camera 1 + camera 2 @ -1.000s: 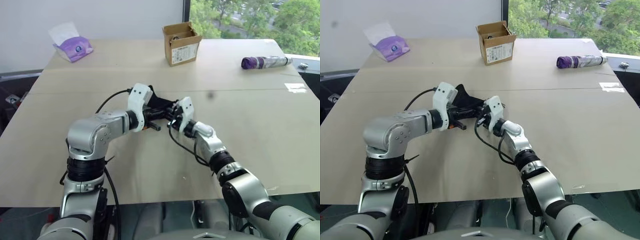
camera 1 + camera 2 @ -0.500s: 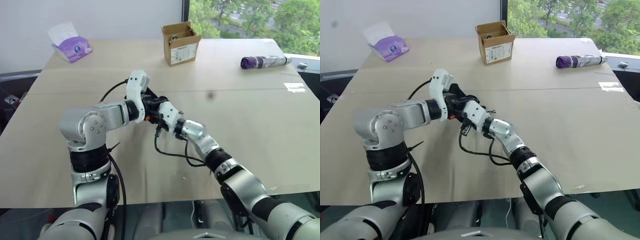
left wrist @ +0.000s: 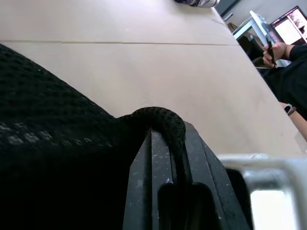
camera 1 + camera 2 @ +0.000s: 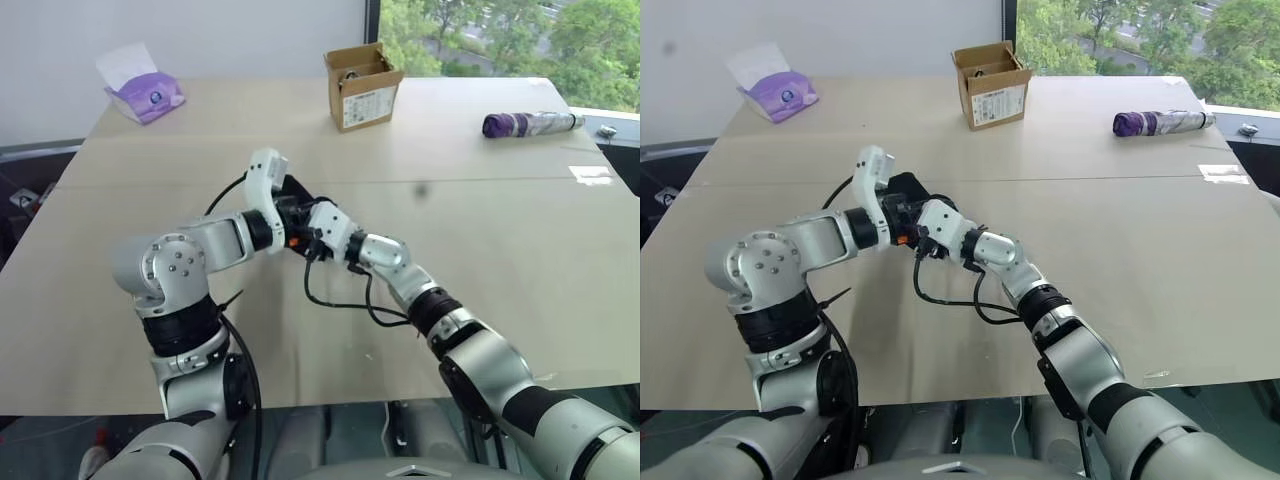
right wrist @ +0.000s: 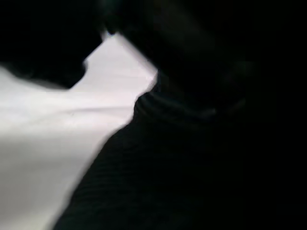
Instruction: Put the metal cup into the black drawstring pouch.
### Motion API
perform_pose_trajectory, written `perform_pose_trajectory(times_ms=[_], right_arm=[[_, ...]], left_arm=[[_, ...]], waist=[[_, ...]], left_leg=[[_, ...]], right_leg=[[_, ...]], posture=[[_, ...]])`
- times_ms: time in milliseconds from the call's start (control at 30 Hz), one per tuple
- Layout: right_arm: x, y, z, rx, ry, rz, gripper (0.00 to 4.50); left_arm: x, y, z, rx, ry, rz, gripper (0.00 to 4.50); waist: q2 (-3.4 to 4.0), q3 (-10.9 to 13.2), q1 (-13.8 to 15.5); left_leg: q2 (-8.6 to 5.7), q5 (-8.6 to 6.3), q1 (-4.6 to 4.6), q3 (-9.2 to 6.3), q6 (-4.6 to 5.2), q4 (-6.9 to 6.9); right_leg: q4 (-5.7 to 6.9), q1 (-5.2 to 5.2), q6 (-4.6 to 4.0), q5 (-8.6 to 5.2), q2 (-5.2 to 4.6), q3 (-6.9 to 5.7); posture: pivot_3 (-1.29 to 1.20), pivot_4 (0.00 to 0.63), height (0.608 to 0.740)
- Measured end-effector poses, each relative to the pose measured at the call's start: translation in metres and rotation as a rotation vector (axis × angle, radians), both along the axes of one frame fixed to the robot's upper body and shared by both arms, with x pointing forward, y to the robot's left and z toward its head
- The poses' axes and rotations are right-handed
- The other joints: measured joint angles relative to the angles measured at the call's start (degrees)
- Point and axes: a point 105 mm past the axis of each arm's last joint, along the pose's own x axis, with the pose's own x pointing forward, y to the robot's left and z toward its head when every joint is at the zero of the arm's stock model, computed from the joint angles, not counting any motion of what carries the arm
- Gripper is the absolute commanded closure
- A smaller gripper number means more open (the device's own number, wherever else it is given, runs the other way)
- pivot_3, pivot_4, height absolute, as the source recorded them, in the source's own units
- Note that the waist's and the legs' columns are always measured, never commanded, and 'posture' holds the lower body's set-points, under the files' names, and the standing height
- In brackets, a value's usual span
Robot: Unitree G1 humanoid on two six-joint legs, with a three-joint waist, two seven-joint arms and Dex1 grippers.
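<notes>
Table: we see a broad pale wooden table (image 4: 520,260) made of panels with seams running across its width, under daylight.
Far left corner: a purple tissue pack (image 4: 146,96) with a white tissue sticking up lies near the far left corner.
Far edge, middle: an open cardboard box (image 4: 362,86) with a white label stands near the far edge.
Far right corner: a purple patterned roll (image 4: 530,124) lies on its side near the far right corner, with a white sticker (image 4: 592,175) on the table just nearer than it.
Room: a white wall runs behind the table's left half; a window with green trees is behind the right half. In the left wrist view a person's hand (image 3: 274,51) shows beyond the table, beside a screen.
Left arm: it reaches forward and inward over the middle of the table, elbow bent.
Left tool (image 4: 290,222): clamped tight on the black drawstring pouch (image 3: 53,143); in the wrist view we see the pouch's rolled mesh rim pinched between its black fingers (image 3: 158,167).
Right arm: it stretches across toward the left arm, wrist turned to the left.
Right tool (image 4: 921,233): pressed against the pouch; we cannot tell how wide it stands.
Pouch: held above the table's middle, between the two tools.
Metal cup: we cannot make it out.
</notes>
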Motion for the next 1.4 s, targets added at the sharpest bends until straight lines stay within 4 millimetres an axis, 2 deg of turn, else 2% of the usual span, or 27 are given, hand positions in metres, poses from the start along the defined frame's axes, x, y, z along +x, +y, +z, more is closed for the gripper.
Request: perform_pose_trajectory(times_ms=[200, 300, 433, 567, 633, 767, 800, 933, 1100, 1133, 1200, 1267, 1300, 1367, 1400], right_arm=[[-0.012, -0.035, -0.004, -0.1, 0.079, 0.022, 0.68], [-0.018, -0.044, 0.006, -0.123, 0.103, 0.013, 0.68], [-0.026, -0.049, 0.018, -0.124, 0.134, 0.021, 0.68], [-0.02, -0.059, 0.012, -0.227, 0.074, -0.047, 0.68], [-0.018, -0.061, 0.012, -0.215, 0.08, -0.068, 0.68], [-0.014, -0.074, 0.027, -0.148, 0.067, -0.127, 0.68], [-0.013, -0.082, 0.029, -0.138, 0.062, -0.156, 0.68], [-0.009, -0.097, 0.02, -0.139, 0.109, -0.224, 0.68], [0.0, -0.082, -0.003, -0.138, 0.195, -0.252, 0.68], [0.004, -0.079, -0.008, -0.134, 0.213, -0.263, 1.07], [0.009, -0.076, -0.012, -0.128, 0.229, -0.281, 1.54], [0.015, -0.074, -0.014, -0.124, 0.224, -0.301, 2.5], [0.016, -0.075, -0.014, -0.124, 0.218, -0.307, 3.12], [0.019, -0.079, -0.013, -0.128, 0.195, -0.326, 3.64], [0.021, -0.083, -0.013, -0.134, 0.184, -0.339, 4.23]], left_arm=[[0.015, 0.012, -0.016, 0.088, -0.026, 0.017, 4.5], [0.019, 0.014, -0.016, 0.099, -0.048, 0.019, 4.5], [0.028, 0.033, -0.019, 0.147, -0.06, 0.086, 4.5], [0.027, 0.029, -0.015, 0.143, -0.091, 0.056, 4.5], [0.026, 0.027, -0.014, 0.13, -0.095, 0.041, 4.5], [0.025, 0.028, -0.006, 0.143, -0.125, 0.024, 4.5], [0.024, 0.031, -0.003, 0.159, -0.14, 0.023, 4.5], [0.023, 0.037, 0.001, 0.181, -0.163, 0.012, 4.5], [0.017, 0.032, 0.008, 0.201, -0.2, -0.037, 4.5], [0.017, 0.033, 0.009, 0.205, -0.201, -0.038, 4.5], [0.016, 0.033, 0.009, 0.208, -0.204, -0.039, 4.5], [0.014, 0.034, 0.011, 0.215, -0.212, -0.044, 4.5], [0.013, 0.034, 0.011, 0.218, -0.215, -0.045, 4.5], [0.013, 0.034, 0.011, 0.223, -0.218, -0.045, 4.5], [0.012, 0.034, 0.011, 0.224, -0.221, -0.046, 4.5]], waist=[[0.01, 0.0, 0.28], [0.01, 0.0, 0.08], [0.01, 0.0, 0.02], [0.0, 0.0, 0.45], [0.0, 0.0, 0.41], [0.0, 0.0, 0.2], [0.0, 0.0, 0.21], [0.0, 0.0, 0.17], [0.0, 0.0, 0.03], [0.0, 0.0, 0.06], [0.0, 0.0, 0.08], [0.0, 0.0, 0.16], [0.0, 0.0, 0.23], [0.0, 0.01, 0.28], [0.0, 0.01, 0.27]], left_leg=[[-0.08, 0.0, -0.07, -0.02, 0.0, 0.02], [-0.02, -0.01, -0.01, -0.04, 0.01, 0.01], [0.04, -0.01, 0.01, -0.06, 0.02, 0.0], [-0.08, -0.01, -0.1, -0.03, 0.02, 0.02], [-0.08, -0.01, -0.14, -0.03, 0.02, 0.02], [-0.05, 0.0, -0.14, -0.03, 0.01, -0.03], [-0.05, 0.0, -0.15, -0.03, 0.01, -0.03], [-0.05, -0.01, -0.14, 0.0, 0.03, -0.02], [-0.02, -0.01, -0.12, 0.01, 0.03, -0.02], [-0.02, -0.01, -0.12, 0.01, 0.03, -0.02], [-0.03, 0.0, -0.13, 0.01, 0.02, -0.02], [-0.04, 0.0, -0.15, 0.01, 0.02, -0.02], [-0.04, 0.0, -0.16, 0.01, 0.02, -0.02], [-0.04, 0.0, -0.18, 0.01, 0.02, -0.02], [-0.04, 0.0, -0.18, 0.01, 0.02, -0.02]], right_leg=[[-0.04, 0.0, 0.01, 0.0, -0.08, -0.02], [0.04, -0.01, 0.0, 0.0, -0.02, -0.04], [0.05, -0.01, 0.0, 0.0, 0.07, -0.06], [-0.06, 0.0, 0.01, 0.0, -0.06, -0.07], [-0.08, -0.01, 0.01, 0.0, -0.08, -0.07], [-0.04, -0.11, 0.01, -0.01, -0.05, -0.06], [-0.04, -0.11, 0.01, -0.01, -0.05, -0.06], [-0.02, -0.11, 0.01, -0.01, -0.04, -0.04], [0.01, -0.12, 0.0, -0.01, -0.01, -0.03], [0.01, -0.12, 0.0, -0.01, -0.01, -0.03], [-0.01, -0.11, 0.0, -0.01, -0.02, -0.02], [-0.03, -0.12, 0.0, -0.01, -0.03, -0.02], [-0.05, -0.11, 0.0, -0.01, -0.03, -0.02], [-0.06, -0.12, 0.01, -0.01, -0.03, -0.02], [-0.06, -0.12, 0.01, -0.01, -0.03, -0.02]], posture=[[0.0, 0.15, 0.74], [0.0, 0.15, 0.74], [0.0, 0.15, 0.74], [0.0, 0.15, 0.74], [0.0, 0.15, 0.74], [0.0, 0.15, 0.74], [0.0, 0.15, 0.74], [0.0, 0.15, 0.74], [0.0, 0.15, 0.74], [0.0, 0.15, 0.74], [0.0, 0.15, 0.74], [0.0, 0.15, 0.74], [0.0, 0.15, 0.74], [0.0, 0.15, 0.74], [0.0, 0.15, 0.74]])
